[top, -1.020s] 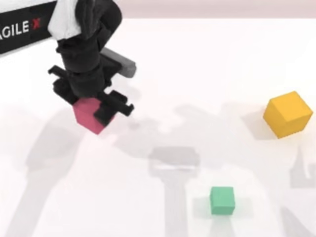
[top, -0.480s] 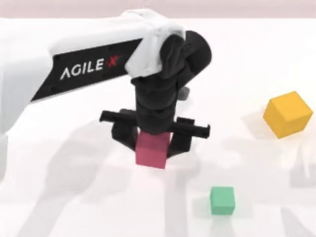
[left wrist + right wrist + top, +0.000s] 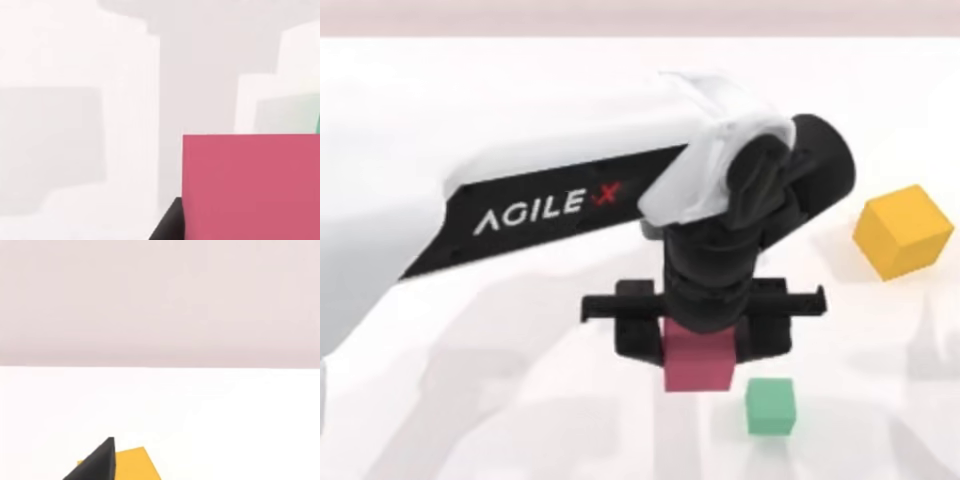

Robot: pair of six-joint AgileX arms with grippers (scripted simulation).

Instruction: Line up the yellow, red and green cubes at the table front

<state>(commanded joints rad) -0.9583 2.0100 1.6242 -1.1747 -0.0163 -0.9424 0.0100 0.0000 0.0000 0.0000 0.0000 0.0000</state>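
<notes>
My left gripper (image 3: 701, 348) is shut on the pinkish-red cube (image 3: 698, 372), with one black finger on each side of it. In the left wrist view that red cube (image 3: 250, 185) fills the lower right of the frame, and one dark fingertip (image 3: 171, 225) lies against its side. The mint-green cube (image 3: 770, 406) rests on the white table (image 3: 520, 400) near the front, just right of the held cube and apart from it. The orange-yellow cube (image 3: 902, 230) sits farther back at the right. My right gripper (image 3: 100, 464) is out of the top view, and its wrist view shows the yellow cube (image 3: 132, 465) close by.
The left arm's white and black links (image 3: 550, 200) reach across the table from the left. Grey shadows of the arms fall over the front of the table.
My left gripper has carried the red cube from the back left to the right and towards the front, stopping just left of the green cube. The green and yellow cubes have not moved.
</notes>
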